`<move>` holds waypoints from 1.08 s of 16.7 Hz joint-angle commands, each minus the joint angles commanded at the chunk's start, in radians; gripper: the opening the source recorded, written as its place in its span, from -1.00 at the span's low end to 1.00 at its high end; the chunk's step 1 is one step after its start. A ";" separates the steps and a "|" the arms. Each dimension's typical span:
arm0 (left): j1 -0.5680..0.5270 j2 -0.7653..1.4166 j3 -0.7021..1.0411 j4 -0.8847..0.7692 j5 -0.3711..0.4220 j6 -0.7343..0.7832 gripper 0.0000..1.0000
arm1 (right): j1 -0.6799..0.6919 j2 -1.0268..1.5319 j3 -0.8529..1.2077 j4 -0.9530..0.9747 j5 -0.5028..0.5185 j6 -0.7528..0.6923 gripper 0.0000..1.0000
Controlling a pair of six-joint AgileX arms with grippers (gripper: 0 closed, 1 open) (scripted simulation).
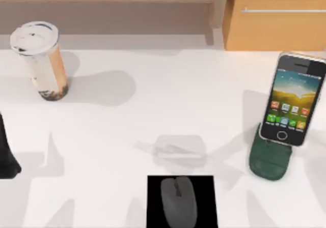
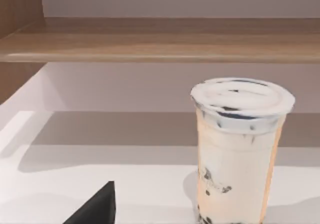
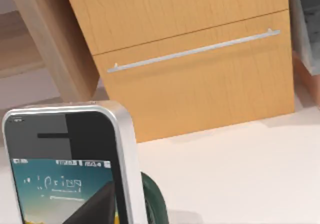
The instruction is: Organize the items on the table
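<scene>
Colourful icons fill the smartphone (image 1: pixel 291 100) screen, their labels unreadable.

A matte black, tapering piece of the left arm (image 1: pixel 7 157) stands at the white table's left edge, narrow above and spreading to a rounded bulk below, without visible cables, screws or markings. In the left wrist view one flat black wedge-shaped fingertip (image 2: pixel 95 208) rises with sharp, straight edges. The right wrist view shows a similar dark, angular fingertip (image 3: pixel 95 206), plain and unmarked.

One smartphone (image 1: pixel 291 100), one mouse (image 1: pixel 179 201), one drink cup (image 1: pixel 42 60), one phone stand (image 1: pixel 269 160), one black pad (image 1: pixel 155 202), one cabinet (image 1: pixel 275 17).
</scene>
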 joint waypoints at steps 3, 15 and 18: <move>0.000 0.000 0.000 0.000 0.000 0.000 1.00 | -0.183 -0.196 -0.137 0.058 -0.163 -0.159 1.00; 0.000 0.000 0.000 0.000 0.000 0.000 1.00 | -0.402 -0.405 -0.291 0.095 -0.346 -0.335 1.00; -0.011 0.060 -0.010 0.041 -0.009 0.008 1.00 | -0.402 -0.405 -0.291 0.095 -0.346 -0.335 1.00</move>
